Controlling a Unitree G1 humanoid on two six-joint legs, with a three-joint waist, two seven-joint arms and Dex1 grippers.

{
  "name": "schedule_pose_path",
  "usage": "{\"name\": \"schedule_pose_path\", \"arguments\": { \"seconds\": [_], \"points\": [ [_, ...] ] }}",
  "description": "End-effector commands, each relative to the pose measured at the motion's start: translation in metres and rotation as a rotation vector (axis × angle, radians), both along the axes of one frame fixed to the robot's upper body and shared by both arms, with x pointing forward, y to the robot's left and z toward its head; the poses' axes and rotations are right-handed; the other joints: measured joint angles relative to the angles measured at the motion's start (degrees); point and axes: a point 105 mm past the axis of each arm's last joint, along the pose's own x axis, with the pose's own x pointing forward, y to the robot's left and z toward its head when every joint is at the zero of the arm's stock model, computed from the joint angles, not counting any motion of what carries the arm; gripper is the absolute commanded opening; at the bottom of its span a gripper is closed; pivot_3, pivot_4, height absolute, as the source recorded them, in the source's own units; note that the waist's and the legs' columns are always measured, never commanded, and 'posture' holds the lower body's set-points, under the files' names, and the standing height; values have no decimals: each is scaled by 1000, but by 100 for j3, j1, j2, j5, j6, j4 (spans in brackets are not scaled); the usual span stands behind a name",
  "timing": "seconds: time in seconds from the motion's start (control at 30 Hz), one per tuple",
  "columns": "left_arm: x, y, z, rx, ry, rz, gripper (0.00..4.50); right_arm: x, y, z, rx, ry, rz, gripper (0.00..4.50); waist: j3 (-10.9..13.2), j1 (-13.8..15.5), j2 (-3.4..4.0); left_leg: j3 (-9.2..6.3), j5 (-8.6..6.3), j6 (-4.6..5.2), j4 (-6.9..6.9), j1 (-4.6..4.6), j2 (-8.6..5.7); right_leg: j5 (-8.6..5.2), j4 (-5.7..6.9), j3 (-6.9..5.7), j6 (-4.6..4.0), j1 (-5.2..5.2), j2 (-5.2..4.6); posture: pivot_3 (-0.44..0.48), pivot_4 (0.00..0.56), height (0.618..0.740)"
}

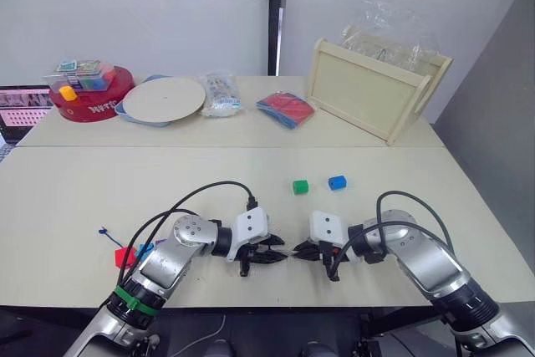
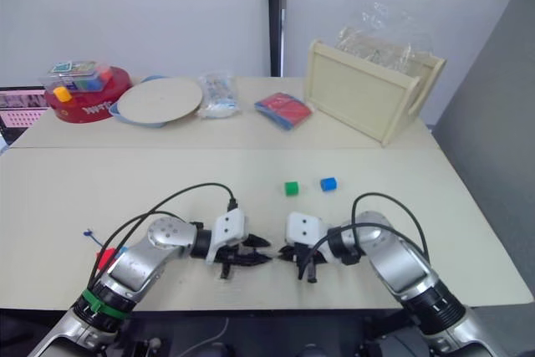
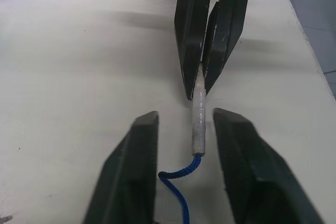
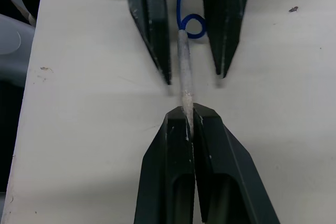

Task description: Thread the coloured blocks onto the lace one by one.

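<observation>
The lace's stiff pale tip (image 3: 198, 124) lies just above the table near the front edge, and its dark-blue cord (image 3: 178, 182) curls back behind it. My right gripper (image 4: 186, 113) is shut on the far end of that tip. Facing it, my left gripper (image 3: 185, 124) is open, one finger on each side of the tip without touching it. In the head view the two grippers meet tip to tip, left (image 1: 280, 255) and right (image 1: 298, 250). A green block (image 1: 300, 186) and a blue block (image 1: 337, 182) sit mid-table. A red block (image 1: 125, 257) and a cyan block (image 1: 146, 250) lie by my left arm.
On the far table stand a red round tub (image 1: 92, 94) with toys on top, a white plate (image 1: 163, 99), a clear packet (image 1: 219, 94), a red-and-blue packet (image 1: 286, 109) and a wooden tray (image 1: 376, 89) with a plastic bag behind it. The table's front edge runs close below both grippers.
</observation>
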Motion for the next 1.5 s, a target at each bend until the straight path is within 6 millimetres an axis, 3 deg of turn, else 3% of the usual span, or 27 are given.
{"name": "schedule_pose_path", "arguments": {
  "seconds": [0.03, 0.43, 0.63, 0.73, 0.87, 1.07, 1.17, 1.23, 1.37, 1.5],
  "points": [
    [-1, -4, 11, -22, -35, -20, 59, -3, 3, 7, 7, -25, 18, 0, 0, 2, 0, 0, 0, 0, 0, 0, 0, 0, 0, 0, 0, 0, 0, 0, 150, 740],
    [2, -2, 11, -23, -21, -14, 22, -6, 3, 13, 27, -9, 10, 0, 0, 3, 0, 0, 0, 0, 0, 0, 0, 0, 0, 0, 0, 0, 0, 0, 150, 740],
    [3, 4, 13, -41, -12, 11, 0, -4, -10, 32, 143, 5, -140, 2073, 0, 13, 0, -1, 0, 0, 2, -5, 0, 0, 0, 0, 0, 0, -1, 0, 150, 740],
    [3, 9, 14, -49, -4, 29, 0, 9, -32, 37, 220, -6, -335, 3046, 0, 35, 0, -1, 0, 0, 4, -4, -1, 0, 0, 0, 0, 0, -1, 0, 150, 740],
    [2, 14, 15, -54, 3, 52, 0, 24, -64, 27, 313, -45, -649, 4372, 0, 73, -1, 0, 0, 0, 4, -5, -1, 0, 1, 0, 0, 0, -1, 0, 150, 740],
    [0, 18, 15, -56, 12, 78, 0, 41, -80, 10, 408, -172, -1005, 4372, -2, 31, 2, 2, 0, -1, -1, -2, -1, 0, 7, 7, 0, -5, -1, 0, 150, 740],
    [-1, 19, 15, -55, 16, 84, 0, 62, -71, 3, 446, -238, -1117, 4372, -2, -16, 2, 2, 1, -2, -2, -1, -1, 0, 9, 6, 0, -7, -2, 0, 150, 740],
    [-2, 18, 15, -54, 14, 85, 0, 80, -77, 5, 455, -301, -1199, 4372, -2, -56, 4, 3, 4, -8, -6, 7, -1, 0, 17, 9, 0, -6, -1, 0, 150, 740],
    [-4, 19, 15, -53, 12, 95, 0, 112, -88, 10, 491, -342, -1275, 4372, -2, -42, 4, 3, 8, -14, -9, 10, -2, 0, 20, 9, 0, -5, -2, 0, 150, 740],
    [-5, 19, 14, -51, 11, 99, 0, 130, -90, 7, 530, -312, -1303, 4372, -2, -41, 4, 4, 9, -15, -13, 10, -3, 0, 16, 9, 0, -6, -5, 0, 150, 740]
  ]
}}
